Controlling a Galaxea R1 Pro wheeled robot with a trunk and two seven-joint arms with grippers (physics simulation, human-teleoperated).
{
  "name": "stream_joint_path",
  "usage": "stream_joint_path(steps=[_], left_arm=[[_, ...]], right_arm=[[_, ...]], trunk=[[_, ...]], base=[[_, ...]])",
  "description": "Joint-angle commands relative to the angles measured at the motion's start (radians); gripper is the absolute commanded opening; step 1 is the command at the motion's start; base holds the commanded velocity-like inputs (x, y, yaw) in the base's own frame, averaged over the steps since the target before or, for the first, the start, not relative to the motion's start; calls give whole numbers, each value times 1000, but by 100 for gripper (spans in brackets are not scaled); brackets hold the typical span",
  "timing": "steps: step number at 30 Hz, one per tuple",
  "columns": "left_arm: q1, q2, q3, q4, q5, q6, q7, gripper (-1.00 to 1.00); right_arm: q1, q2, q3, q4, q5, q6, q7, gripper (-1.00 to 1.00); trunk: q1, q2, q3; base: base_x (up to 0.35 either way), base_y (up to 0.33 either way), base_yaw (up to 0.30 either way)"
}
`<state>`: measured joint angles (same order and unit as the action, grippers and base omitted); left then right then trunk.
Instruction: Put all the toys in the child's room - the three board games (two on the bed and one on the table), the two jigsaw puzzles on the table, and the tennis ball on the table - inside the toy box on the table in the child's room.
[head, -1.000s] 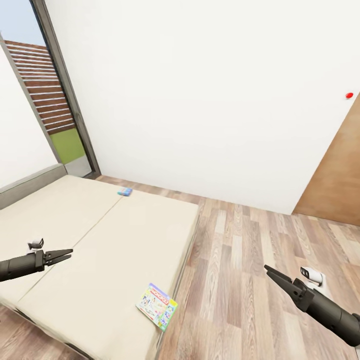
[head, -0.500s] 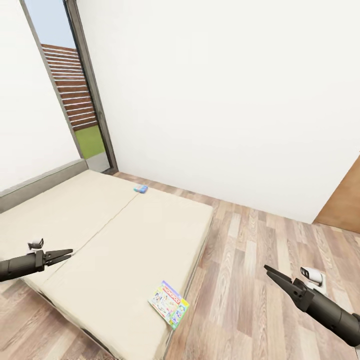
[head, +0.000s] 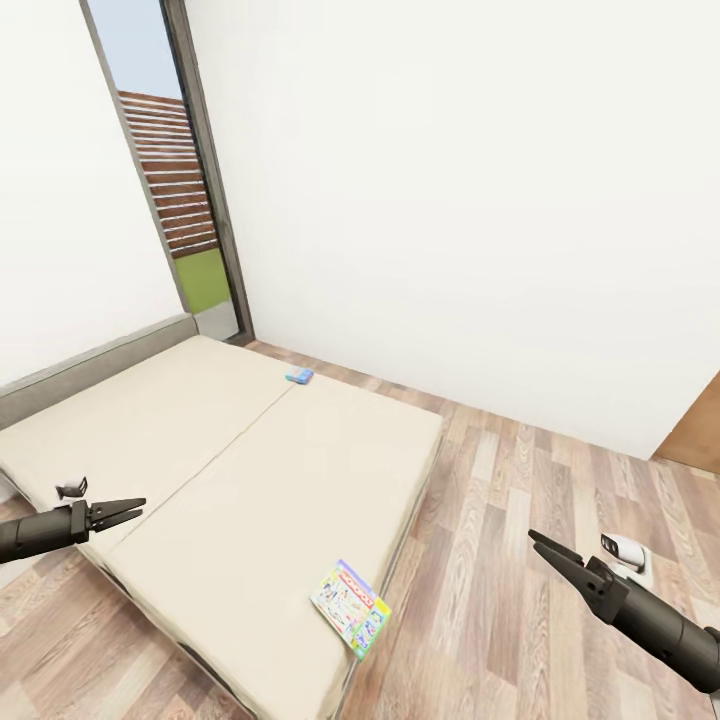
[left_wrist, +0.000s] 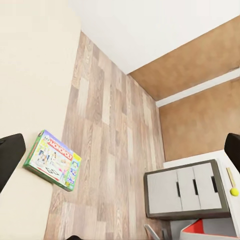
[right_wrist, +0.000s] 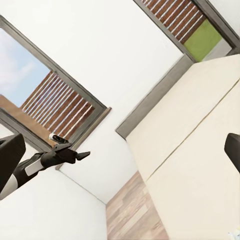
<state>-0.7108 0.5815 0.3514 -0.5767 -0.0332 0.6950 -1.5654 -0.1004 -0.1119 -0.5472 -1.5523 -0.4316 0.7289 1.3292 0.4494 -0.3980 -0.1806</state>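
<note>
bed (head: 200, 470): plain beige cover, dark grey headboard and frame
Monopoly box (head: 351, 607): green edge, red title strip, white face with small multicoloured pictures, near the bed's foot corner
small box (head: 299, 376): blue, at the bed's far edge
floor (head: 520, 560): wood planks in mixed brown and grey tones
walls (head: 450, 200): plain white
window frame (head: 215, 190): dark grey, with reddish-brown slats, green grass and pale blue sky beyond
door (head: 695, 430): mottled brown
left gripper (head: 130, 510): black
right gripper (head: 545, 548): black, white piece behind
cabinet (left_wrist: 182, 190): light grey doors, dark grey frame
ball (left_wrist: 233, 191): yellow-green
</note>
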Motion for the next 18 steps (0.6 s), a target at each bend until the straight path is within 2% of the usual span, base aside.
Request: stream_joint_path(steps=[1, 18], left_arm=[[-1, 0, 1, 0, -3, 11, -5, 100], [-1, 0, 1, 0, -4, 11, -5, 100]], right_arm=[[-1, 0, 0, 0, -3, 8, 1, 100], [-1, 0, 0, 0, -2, 7, 1, 100]], trunk=[[1, -2, -2], [1, -2, -2]], base=[[0, 0, 23], [0, 0, 23]])
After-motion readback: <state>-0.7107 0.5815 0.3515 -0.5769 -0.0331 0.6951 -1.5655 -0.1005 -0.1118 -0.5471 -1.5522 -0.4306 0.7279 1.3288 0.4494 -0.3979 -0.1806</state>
